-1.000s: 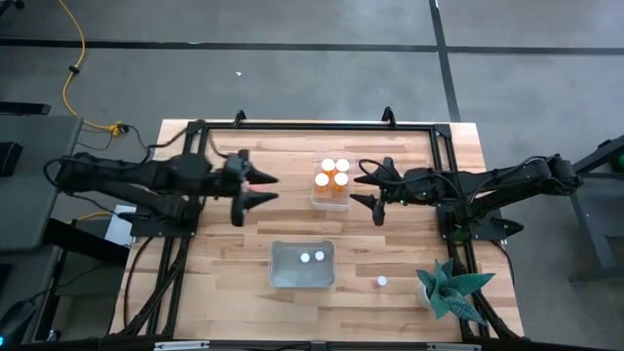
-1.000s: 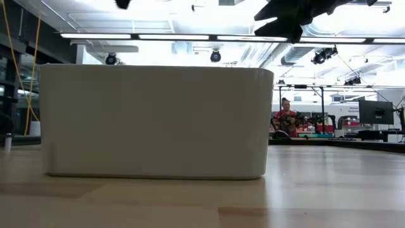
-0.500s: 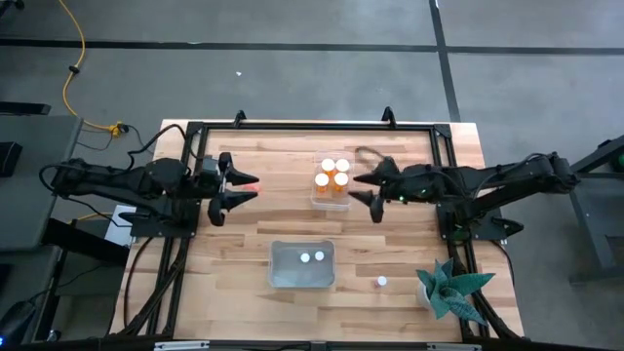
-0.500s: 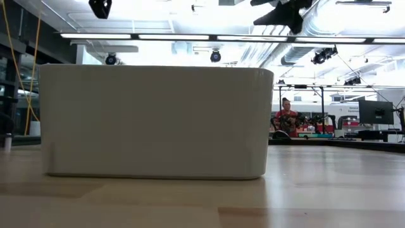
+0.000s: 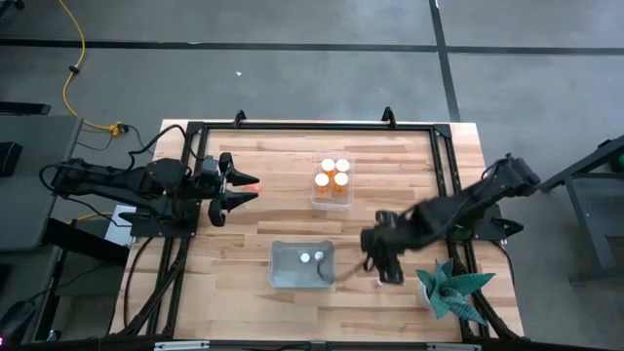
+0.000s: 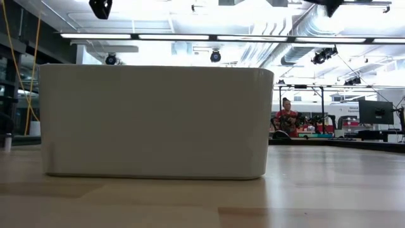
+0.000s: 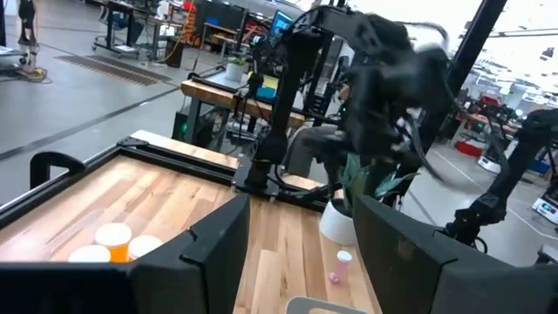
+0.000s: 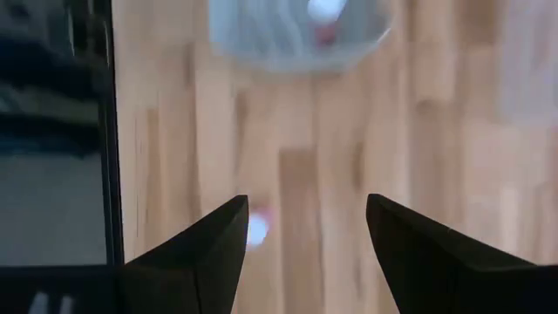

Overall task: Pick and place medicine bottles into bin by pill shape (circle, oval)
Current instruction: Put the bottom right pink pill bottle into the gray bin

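Note:
One medicine bottle (image 8: 257,228) with a white cap and pinkish body stands alone on the wood near the table's front right; the left wrist view also shows this bottle (image 7: 340,264). My right gripper (image 5: 378,265) hangs open above it, pointing steeply down, and touches nothing. The near bin (image 5: 278,276) holds two bottles (image 5: 312,257). The far bin (image 5: 331,200) holds several bottles (image 5: 332,173). My left gripper (image 5: 249,190) waits open, held level over the table's left part.
A potted plant (image 5: 450,291) stands at the front right corner, close to the right arm. A black frame (image 5: 444,156) runs round the table. In the low view the near bin's white wall (image 6: 155,120) fills the middle; a person sits far behind.
My right gripper has swung from beside the far bin toward the table's near edge and tipped from level to pointing steeply down, ending over the lone bottle. My left gripper has drawn back toward the table's left edge, then kept still. No bottle has moved.

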